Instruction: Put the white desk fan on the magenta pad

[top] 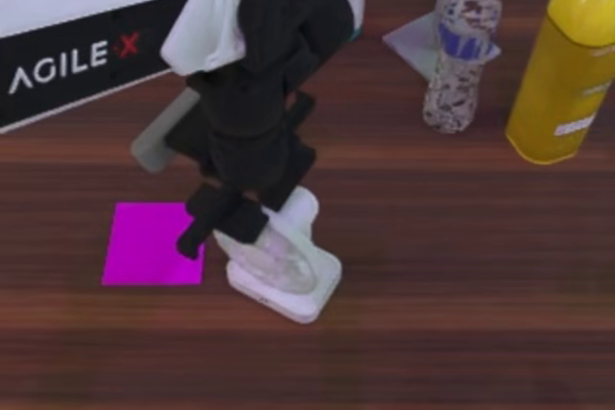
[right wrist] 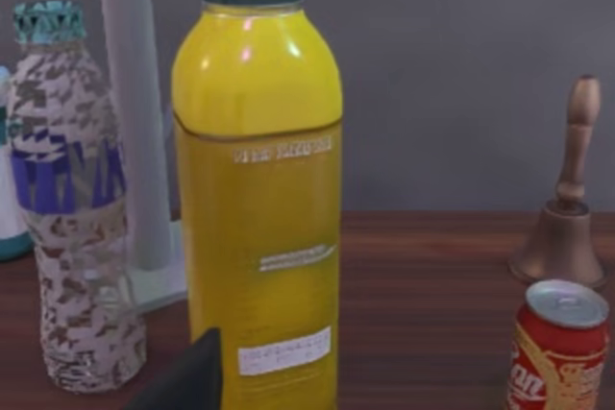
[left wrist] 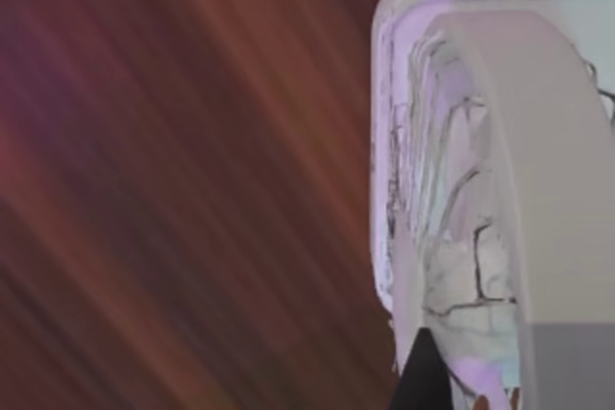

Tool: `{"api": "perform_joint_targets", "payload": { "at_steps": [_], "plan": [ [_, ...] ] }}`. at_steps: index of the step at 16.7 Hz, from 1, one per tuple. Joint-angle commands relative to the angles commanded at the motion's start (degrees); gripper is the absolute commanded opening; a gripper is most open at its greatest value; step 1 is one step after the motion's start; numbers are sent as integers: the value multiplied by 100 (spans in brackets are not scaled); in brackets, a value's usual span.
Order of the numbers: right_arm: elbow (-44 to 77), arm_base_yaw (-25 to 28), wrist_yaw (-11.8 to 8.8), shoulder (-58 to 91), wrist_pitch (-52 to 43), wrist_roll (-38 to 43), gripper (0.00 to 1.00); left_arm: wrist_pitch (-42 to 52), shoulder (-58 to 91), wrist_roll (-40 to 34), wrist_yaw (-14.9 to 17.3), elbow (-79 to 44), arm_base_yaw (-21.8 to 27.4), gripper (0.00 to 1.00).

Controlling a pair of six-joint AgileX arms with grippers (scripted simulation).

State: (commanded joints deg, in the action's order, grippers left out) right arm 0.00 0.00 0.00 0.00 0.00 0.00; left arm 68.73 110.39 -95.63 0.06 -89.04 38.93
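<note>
Left gripper [top: 226, 228] at the white desk fan [top: 288, 271], right of the magenta pad [top: 154, 244].

I am seeing the fan standing on the wooden table [top: 461, 266], just beside the pad's right edge, not on it. My left fingers are straddling the fan's top; whether they are clamped, I cannot tell. My right arm is parked facing a yellow bottle [right wrist: 258, 199].
</note>
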Motion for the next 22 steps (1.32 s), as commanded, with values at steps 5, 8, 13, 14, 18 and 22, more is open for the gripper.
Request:
{"api": "perform_joint_targets", "payload": {
  "at_steps": [5, 8, 13, 14, 18, 22],
  "plan": [
    [0, 0, 0, 0, 0, 0, 100, 1, -37, 4, 0, -13, -5, 0],
    [0, 0, 0, 0, 0, 0, 100, 239, -31, -10, -2, -250, -22, 0],
    [0, 0, 0, 0, 0, 0, 100, 1077, -60, -13, -1, -1058, -101, 0],
    [0, 0, 0, 0, 0, 0, 100, 1122, -67, -8, 0, -1103, -108, 0],
    [0, 0, 0, 0, 0, 0, 100, 1110, -60, -8, 0, -1084, -95, 0],
    [0, 0, 0, 0, 0, 0, 100, 1103, -256, -303, 1, -891, -735, 0]
  ]
}}
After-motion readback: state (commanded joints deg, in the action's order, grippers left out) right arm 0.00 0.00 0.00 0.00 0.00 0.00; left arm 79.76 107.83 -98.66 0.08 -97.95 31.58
